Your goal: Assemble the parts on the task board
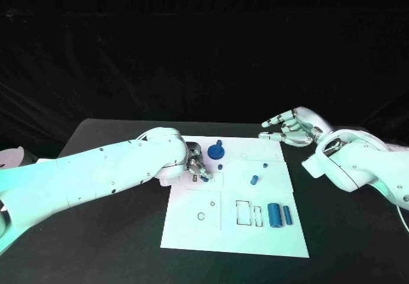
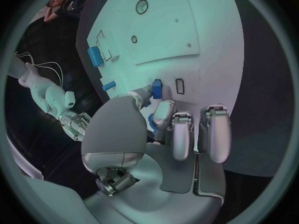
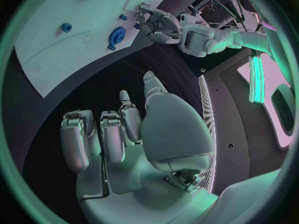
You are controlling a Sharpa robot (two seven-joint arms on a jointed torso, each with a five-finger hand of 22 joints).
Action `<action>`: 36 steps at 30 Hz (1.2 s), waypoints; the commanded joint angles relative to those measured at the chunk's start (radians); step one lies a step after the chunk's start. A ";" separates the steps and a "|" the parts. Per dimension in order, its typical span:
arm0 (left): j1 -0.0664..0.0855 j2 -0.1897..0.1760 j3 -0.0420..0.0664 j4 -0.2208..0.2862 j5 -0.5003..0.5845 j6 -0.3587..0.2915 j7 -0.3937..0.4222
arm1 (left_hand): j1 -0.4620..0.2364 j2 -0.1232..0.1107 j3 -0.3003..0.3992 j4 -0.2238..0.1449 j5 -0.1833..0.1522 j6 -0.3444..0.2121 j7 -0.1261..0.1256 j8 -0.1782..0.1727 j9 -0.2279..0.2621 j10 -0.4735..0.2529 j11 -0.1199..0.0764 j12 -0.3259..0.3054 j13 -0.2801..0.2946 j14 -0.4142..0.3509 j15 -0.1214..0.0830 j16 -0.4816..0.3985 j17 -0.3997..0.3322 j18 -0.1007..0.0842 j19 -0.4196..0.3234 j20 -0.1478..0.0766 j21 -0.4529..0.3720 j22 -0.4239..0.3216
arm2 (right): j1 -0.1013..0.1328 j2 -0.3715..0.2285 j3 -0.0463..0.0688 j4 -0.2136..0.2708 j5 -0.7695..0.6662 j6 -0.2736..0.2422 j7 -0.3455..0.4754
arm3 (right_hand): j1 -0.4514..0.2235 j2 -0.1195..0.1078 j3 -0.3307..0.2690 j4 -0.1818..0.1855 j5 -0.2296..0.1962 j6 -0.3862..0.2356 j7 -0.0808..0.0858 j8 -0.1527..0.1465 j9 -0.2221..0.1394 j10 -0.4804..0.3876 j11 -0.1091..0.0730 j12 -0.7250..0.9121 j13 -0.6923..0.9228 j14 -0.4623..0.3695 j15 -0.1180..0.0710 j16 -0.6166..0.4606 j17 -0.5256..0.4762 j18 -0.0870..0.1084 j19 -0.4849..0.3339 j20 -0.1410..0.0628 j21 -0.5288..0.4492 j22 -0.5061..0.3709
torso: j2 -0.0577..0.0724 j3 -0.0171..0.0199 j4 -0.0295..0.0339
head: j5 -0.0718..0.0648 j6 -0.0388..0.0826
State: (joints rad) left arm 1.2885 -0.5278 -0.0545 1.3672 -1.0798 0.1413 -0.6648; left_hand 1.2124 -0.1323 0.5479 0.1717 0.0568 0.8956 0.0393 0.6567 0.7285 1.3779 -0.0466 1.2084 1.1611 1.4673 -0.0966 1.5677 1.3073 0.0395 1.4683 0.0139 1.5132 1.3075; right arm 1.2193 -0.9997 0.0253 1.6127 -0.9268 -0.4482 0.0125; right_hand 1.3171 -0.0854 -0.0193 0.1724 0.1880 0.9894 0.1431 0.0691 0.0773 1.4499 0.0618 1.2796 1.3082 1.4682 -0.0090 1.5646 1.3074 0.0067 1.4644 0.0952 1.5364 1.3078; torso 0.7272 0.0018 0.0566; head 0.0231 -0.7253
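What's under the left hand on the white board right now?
Under the left hand a small blue part sits at its fingertips on the task board. The palm covers the board beneath it, so anything there stays hidden.

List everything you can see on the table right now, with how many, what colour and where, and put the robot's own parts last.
Table: one, black, under everything.
Task board: one, white plate, middle of the table.
Gear: one, blue, lying flat at the board's far edge.
Large cylinder: one, blue, lying on the board's near right part.
Slim cylinder: one, blue, lying just right of the large cylinder.
Small pegs: at least three, blue, scattered over the board's far half.
Small blue part: one, pinched by the left hand at the board's far left.
Left hand: silver, over the board's far left corner.
Right hand: silver, fingers curled, holding nothing, beyond the board's far right corner.
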 commanded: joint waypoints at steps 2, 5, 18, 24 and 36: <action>-0.015 0.006 -0.012 -0.003 0.004 0.074 -0.019 | -0.030 -0.002 0.005 -0.020 0.018 0.031 -0.021 0.000 0.055 0.008 -0.003 0.010 0.003 0.103 -0.007 0.003 0.263 -0.018 0.063 -0.005 0.004 0.169 | -0.001 -0.001 0.000 0.003 -0.003 0.013 0.002 | -0.001 0.007 -0.006 -0.002 0.005 0.009 0.001 0.001 0.002 -0.007 -0.003 -0.004 0.108 0.101 -0.005 0.003 0.258 0.010 0.070 -0.003 -0.004 0.197 | 0.000 0.0004 0.0003 | -0.001 -0.002; -0.015 0.007 -0.012 -0.004 0.000 0.079 -0.019 | -0.058 -0.010 -0.013 -0.013 0.045 0.036 -0.024 0.002 0.057 0.009 -0.005 0.012 0.004 0.103 -0.009 0.003 0.263 -0.018 0.063 -0.007 0.004 0.170 | -0.001 -0.002 0.000 0.004 -0.003 0.013 0.001 | -0.001 0.007 -0.006 -0.002 0.005 0.009 0.001 0.001 0.002 -0.007 -0.003 -0.004 0.108 0.101 -0.005 0.003 0.257 0.010 0.070 -0.003 -0.004 0.197 | 0.000 0.0001 0.0001 | -0.001 -0.003; -0.015 0.008 -0.012 -0.005 -0.013 0.090 -0.018 | -0.082 -0.014 -0.029 -0.008 0.053 0.047 -0.029 0.009 0.060 0.015 -0.009 0.022 0.012 0.103 -0.011 0.003 0.263 -0.018 0.063 -0.010 0.003 0.170 | -0.001 -0.004 0.000 0.006 -0.003 0.014 0.001 | -0.001 0.007 -0.007 -0.002 0.005 0.009 0.001 0.001 0.002 -0.008 -0.003 -0.005 0.107 0.101 -0.005 0.002 0.256 0.010 0.069 -0.003 -0.004 0.196 | 0.000 -0.0001 0.0009 | -0.002 -0.006; -0.015 0.008 -0.012 -0.005 -0.012 0.091 -0.018 | -0.098 -0.012 -0.038 -0.002 0.053 0.053 -0.031 0.012 0.062 0.019 -0.011 0.026 0.015 0.103 -0.013 0.003 0.263 -0.018 0.064 -0.011 0.003 0.171 | -0.001 -0.005 0.000 0.008 -0.003 0.013 0.001 | -0.002 0.007 -0.008 -0.002 0.006 0.009 0.001 0.001 0.002 -0.008 -0.003 -0.007 0.107 0.100 -0.005 0.001 0.255 0.011 0.068 -0.003 -0.005 0.194 | 0.000 -0.0006 0.0012 | -0.003 -0.007; -0.015 0.009 -0.012 -0.009 -0.011 0.095 -0.017 | -0.151 -0.009 -0.068 0.027 0.053 0.065 -0.035 0.022 0.068 0.030 -0.015 0.039 0.027 0.103 -0.016 0.003 0.263 -0.018 0.065 -0.015 0.004 0.174 | -0.001 -0.007 0.000 0.009 -0.004 0.013 0.002 | -0.002 0.007 -0.009 -0.001 0.006 0.009 0.001 0.001 0.002 -0.009 -0.003 -0.008 0.106 0.100 -0.005 0.000 0.254 0.011 0.067 -0.003 -0.007 0.192 | 0.000 -0.0004 0.0006 | 0.000 -0.007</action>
State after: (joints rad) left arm 1.2865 -0.5214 -0.0569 1.3575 -1.1036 0.1728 -0.6658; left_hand 1.0701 -0.1443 0.4862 0.2002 0.1036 0.9566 0.0028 0.6730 0.7968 1.3991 -0.0608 1.2430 1.1870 1.4672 -0.1037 1.5677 1.3079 0.0394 1.4685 0.0067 1.5132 1.3074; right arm 1.2193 -1.0068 0.0253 1.6200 -0.9267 -0.4465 0.0123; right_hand 1.3171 -0.0854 -0.0219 0.1696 0.1879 0.9894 0.1431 0.0691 0.0779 1.4471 0.0590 1.2753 1.3083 1.4682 -0.0090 1.5646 1.3079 0.0068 1.4644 0.0951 1.5366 1.3074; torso 0.7267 0.0013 0.0572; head 0.0223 -0.7327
